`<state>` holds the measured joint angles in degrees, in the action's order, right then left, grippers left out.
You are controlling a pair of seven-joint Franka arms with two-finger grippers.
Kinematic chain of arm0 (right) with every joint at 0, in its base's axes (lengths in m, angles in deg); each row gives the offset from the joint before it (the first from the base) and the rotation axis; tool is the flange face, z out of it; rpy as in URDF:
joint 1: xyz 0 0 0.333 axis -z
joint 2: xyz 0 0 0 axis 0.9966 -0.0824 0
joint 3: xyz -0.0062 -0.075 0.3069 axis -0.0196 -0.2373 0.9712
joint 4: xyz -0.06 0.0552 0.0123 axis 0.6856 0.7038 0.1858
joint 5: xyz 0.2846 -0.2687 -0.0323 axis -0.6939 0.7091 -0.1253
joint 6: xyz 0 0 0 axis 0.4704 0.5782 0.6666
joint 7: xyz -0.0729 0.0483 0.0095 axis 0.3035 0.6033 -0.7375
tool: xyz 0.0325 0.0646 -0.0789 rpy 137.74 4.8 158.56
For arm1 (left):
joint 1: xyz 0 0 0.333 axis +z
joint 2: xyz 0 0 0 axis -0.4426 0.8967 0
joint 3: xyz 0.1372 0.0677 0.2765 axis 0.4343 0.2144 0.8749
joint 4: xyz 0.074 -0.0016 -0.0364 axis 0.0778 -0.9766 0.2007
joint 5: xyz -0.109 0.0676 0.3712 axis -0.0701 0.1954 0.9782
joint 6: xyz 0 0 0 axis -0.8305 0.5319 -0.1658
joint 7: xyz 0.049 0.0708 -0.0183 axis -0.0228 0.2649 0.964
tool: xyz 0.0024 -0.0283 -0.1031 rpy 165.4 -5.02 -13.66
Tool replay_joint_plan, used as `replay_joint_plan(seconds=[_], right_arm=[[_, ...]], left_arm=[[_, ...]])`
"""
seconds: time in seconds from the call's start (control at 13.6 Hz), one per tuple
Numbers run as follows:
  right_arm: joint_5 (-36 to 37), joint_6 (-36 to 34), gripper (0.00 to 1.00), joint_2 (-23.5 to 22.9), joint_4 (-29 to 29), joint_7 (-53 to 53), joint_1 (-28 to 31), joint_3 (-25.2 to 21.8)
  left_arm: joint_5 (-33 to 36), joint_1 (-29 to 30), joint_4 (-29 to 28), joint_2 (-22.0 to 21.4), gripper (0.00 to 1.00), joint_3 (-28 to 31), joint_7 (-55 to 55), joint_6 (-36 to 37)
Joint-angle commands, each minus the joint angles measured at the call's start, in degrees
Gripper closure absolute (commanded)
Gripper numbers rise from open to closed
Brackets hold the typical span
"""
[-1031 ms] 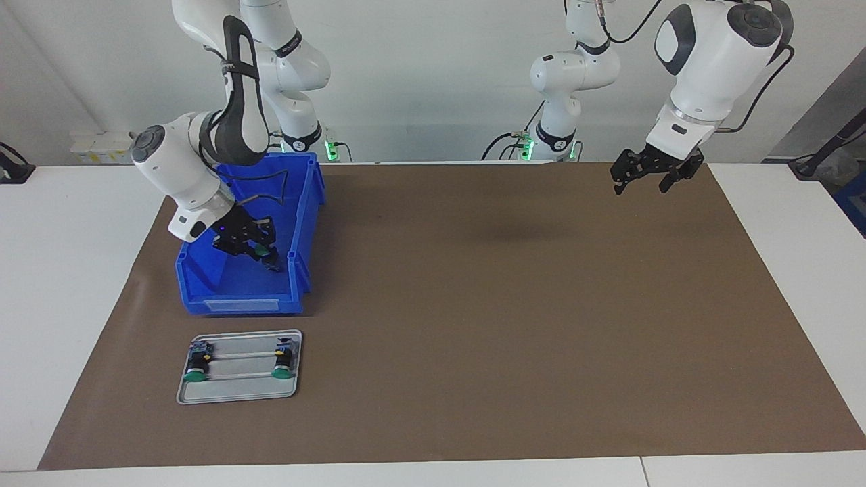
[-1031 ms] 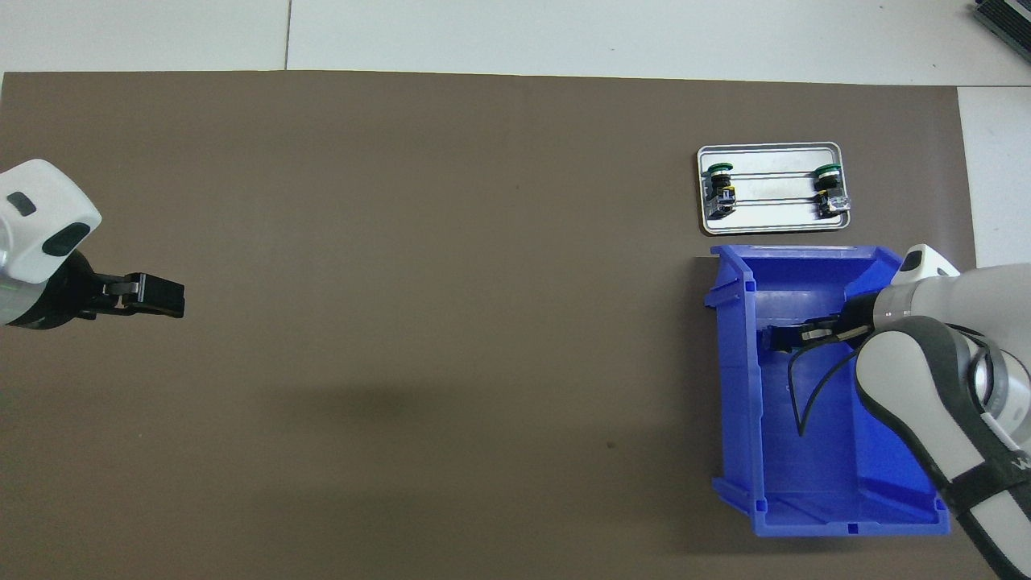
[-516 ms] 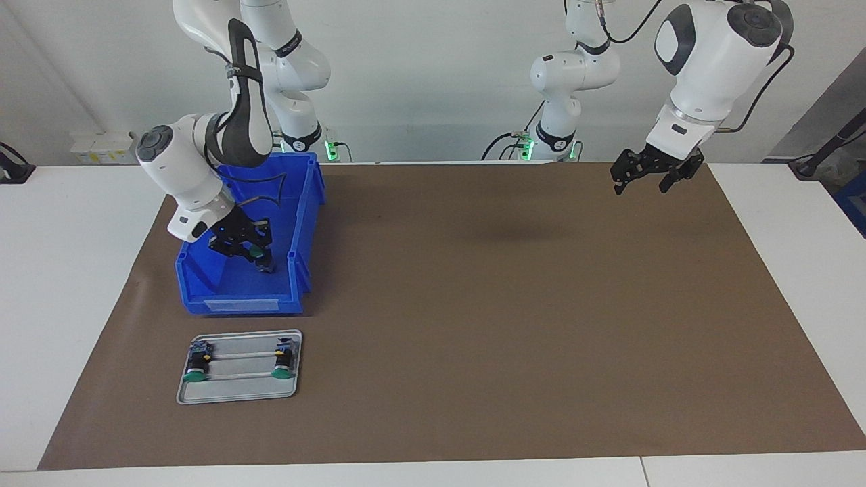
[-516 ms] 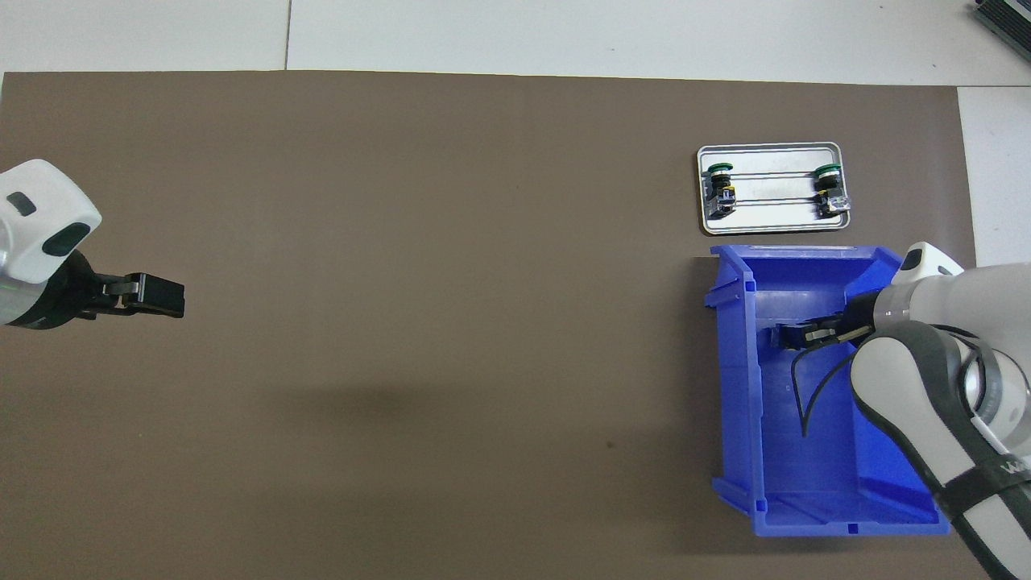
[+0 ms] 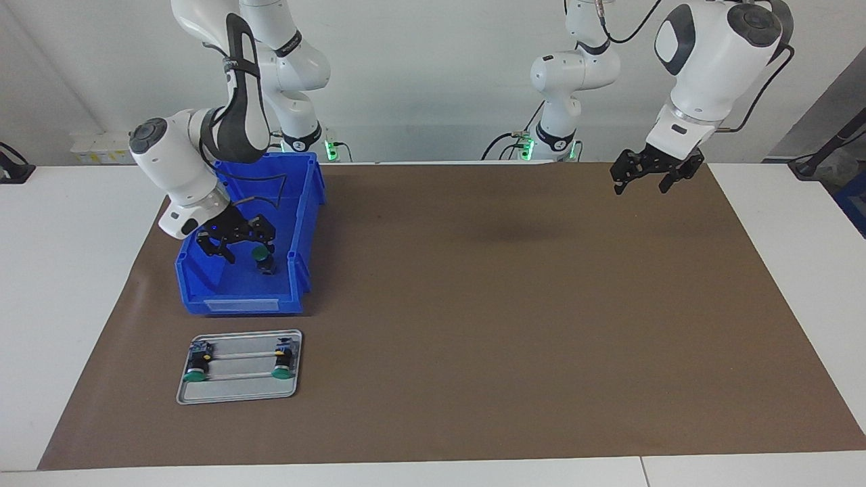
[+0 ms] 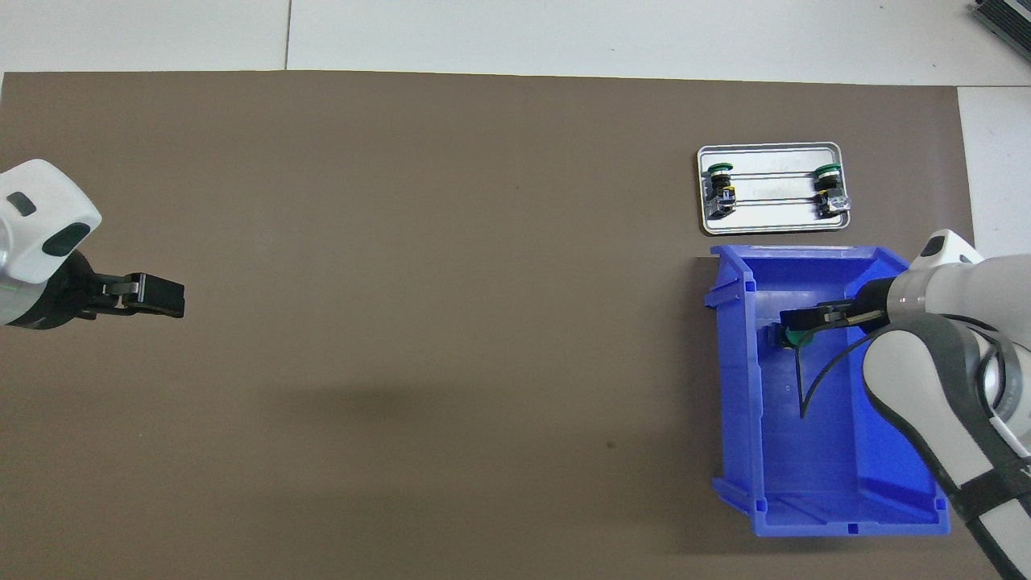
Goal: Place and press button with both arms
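Since 1 s ago, right gripper (image 5: 247,245) has let go of button (image 5: 262,258) and lifted a bit; fingers now spread apart. Button sits upright in blue bin (image 5: 233,297), green cap up, just under one fingertip, near bin wall. Left gripper (image 5: 648,177) waits open over mat (image 5: 507,304).
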<state>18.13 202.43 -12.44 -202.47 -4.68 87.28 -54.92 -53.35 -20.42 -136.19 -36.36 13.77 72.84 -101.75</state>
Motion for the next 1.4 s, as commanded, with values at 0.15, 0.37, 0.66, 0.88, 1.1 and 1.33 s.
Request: replay_joint_plan(seconds=[0.15, 0.37, 0.66, 0.88, 1.1, 1.33], right_arm=[[10.89, -6.17, 0.0, 0.51, 9.31, 15.29, 0.18, 3.09], [13.63, -13.01, 0.0, 0.86, 15.11, 24.08, 0.18, 5.37], [14.51, -29.09, 0.0, 0.95, 27.93, 29.2, 0.27, 6.44], [15.4, -37.36, 0.0, 1.21, 35.07, 29.03, 1.15, 5.91], [14.35, -44.75, 0.0, 1.39, 40.6, 28.94, 1.67, 4.86], [14.08, -46.61, 0.0, 1.65, 39.83, 29.12, 1.85, 4.85]], left_arm=[[0.23, 0.48, -0.98, -1.22, 0.01, -0.28, -0.26, 0.1], [0.23, 0.48, -0.98, -1.22, 0.01, -0.28, -0.26, 0.1], [0.23, 0.48, -0.98, -1.22, 0.01, -0.28, -0.26, 0.1], [0.23, 0.48, -0.98, -1.22, 0.01, -0.28, -0.26, 0.1], [0.23, 0.48, -0.98, -1.22, 0.01, -0.28, -0.26, 0.1], [0.23, 0.48, -0.98, -1.22, 0.01, -0.28, -0.26, 0.1]])
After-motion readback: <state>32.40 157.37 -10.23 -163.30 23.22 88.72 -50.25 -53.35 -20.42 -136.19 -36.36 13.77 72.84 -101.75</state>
